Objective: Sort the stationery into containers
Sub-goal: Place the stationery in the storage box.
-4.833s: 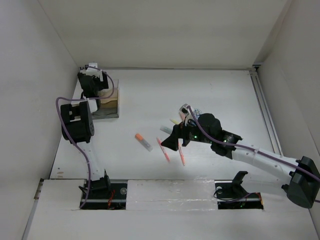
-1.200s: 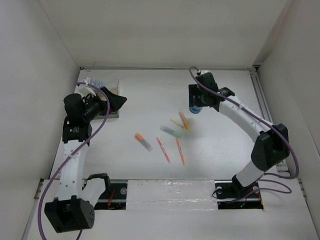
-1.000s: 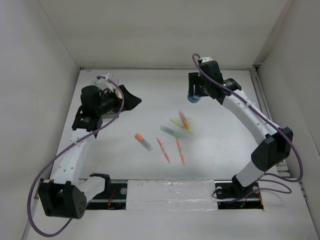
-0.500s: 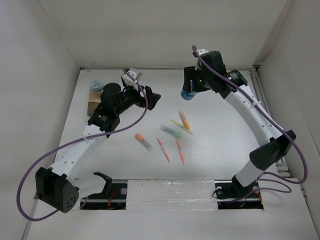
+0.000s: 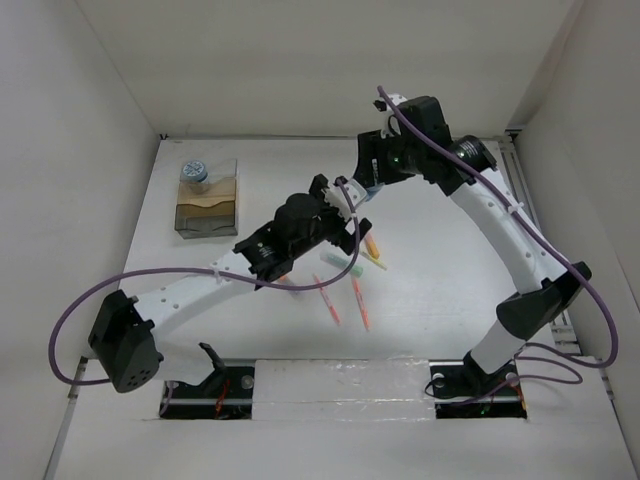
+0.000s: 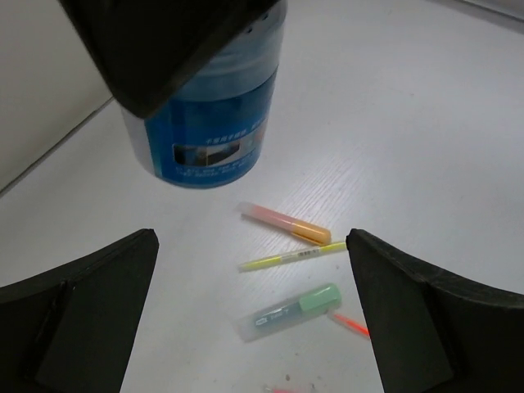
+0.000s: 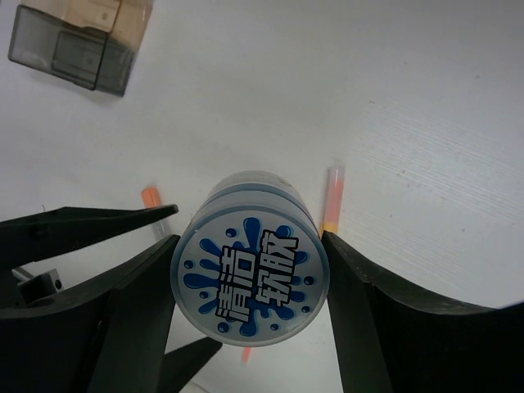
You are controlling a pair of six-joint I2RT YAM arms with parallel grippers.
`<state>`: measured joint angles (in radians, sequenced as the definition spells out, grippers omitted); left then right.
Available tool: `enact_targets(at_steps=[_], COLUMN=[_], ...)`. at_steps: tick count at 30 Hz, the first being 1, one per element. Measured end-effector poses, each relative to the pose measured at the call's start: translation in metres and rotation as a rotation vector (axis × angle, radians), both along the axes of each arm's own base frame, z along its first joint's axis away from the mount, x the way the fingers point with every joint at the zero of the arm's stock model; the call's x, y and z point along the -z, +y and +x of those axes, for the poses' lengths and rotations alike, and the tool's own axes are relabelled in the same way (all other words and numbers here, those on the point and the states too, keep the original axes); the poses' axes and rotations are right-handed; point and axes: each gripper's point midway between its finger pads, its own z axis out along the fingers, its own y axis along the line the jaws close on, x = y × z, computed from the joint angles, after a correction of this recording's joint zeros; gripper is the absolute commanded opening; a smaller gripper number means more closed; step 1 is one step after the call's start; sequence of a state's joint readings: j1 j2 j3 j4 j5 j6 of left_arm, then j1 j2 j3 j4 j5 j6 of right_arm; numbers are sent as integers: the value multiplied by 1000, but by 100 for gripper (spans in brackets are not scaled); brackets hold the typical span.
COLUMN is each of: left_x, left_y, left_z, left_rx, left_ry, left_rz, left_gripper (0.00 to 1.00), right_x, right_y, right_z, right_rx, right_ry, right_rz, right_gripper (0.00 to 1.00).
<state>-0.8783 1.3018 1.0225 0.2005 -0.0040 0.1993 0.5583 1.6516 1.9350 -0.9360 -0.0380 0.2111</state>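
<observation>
My right gripper (image 7: pixel 250 274) is shut on a blue-and-white cylinder (image 7: pixel 250 270) and holds it in the air above the table; in the top view this gripper (image 5: pixel 370 175) is at the far centre. My left gripper (image 6: pixel 262 327) is open and empty, just below the held cylinder (image 6: pixel 205 123); in the top view it (image 5: pixel 342 198) is at the table's middle. Under it lie a pink-orange highlighter (image 6: pixel 286 223), a yellow pen (image 6: pixel 291 256) and a green highlighter (image 6: pixel 295 311). Two orange pens (image 5: pixel 327 300) lie nearer. The clear grey plastic tray (image 5: pixel 207 205) at the far left holds a second cylinder (image 5: pixel 194 172).
An orange-capped highlighter (image 7: pixel 158 201) lies left of the pile, mostly hidden by my left arm in the top view. The two grippers are very close together. White walls enclose the table, and a rail (image 5: pixel 535 230) runs along the right side.
My left arm swung from the tray to the table's middle, leaving a cylinder in the tray. My right gripper picked up the other cylinder and carried it left.
</observation>
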Motion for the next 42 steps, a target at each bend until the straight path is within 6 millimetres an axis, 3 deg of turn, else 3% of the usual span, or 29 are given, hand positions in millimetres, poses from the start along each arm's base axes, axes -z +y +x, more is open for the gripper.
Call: enact_targets(at_steps=[4, 9, 15, 21, 25, 31, 39, 42], left_x=[2, -5, -14, -10, -13, -16, -13, -14], left_y=[10, 13, 8, 2, 1, 4, 4, 4], left_z=[12, 17, 12, 3, 0, 2, 2, 2], left_rx=[-56, -82, -47, 8, 18, 6, 6, 8], left_ry=[-18, -46, -53, -18, 0, 18, 42, 45], left_rz=[26, 12, -22, -22, -21, -18, -4, -1], left_gripper=[100, 100, 98, 96, 89, 69, 53, 52], right_x=[-6, 4, 20, 3, -7, -9, -7, -8], right_y=[0, 3, 18, 33, 38, 38, 37, 37], right_z=[2, -5, -39, -47, -50, -52, -54, -54], right_rx=[1, -26, -143, -215, -248, -253, -252, -252], right_ry=[-18, 9, 67, 28, 11, 7, 9, 8], right_rz=[3, 6, 53, 127, 162, 167, 165, 167], right_gripper=[0, 0, 0, 0, 0, 0, 0, 0])
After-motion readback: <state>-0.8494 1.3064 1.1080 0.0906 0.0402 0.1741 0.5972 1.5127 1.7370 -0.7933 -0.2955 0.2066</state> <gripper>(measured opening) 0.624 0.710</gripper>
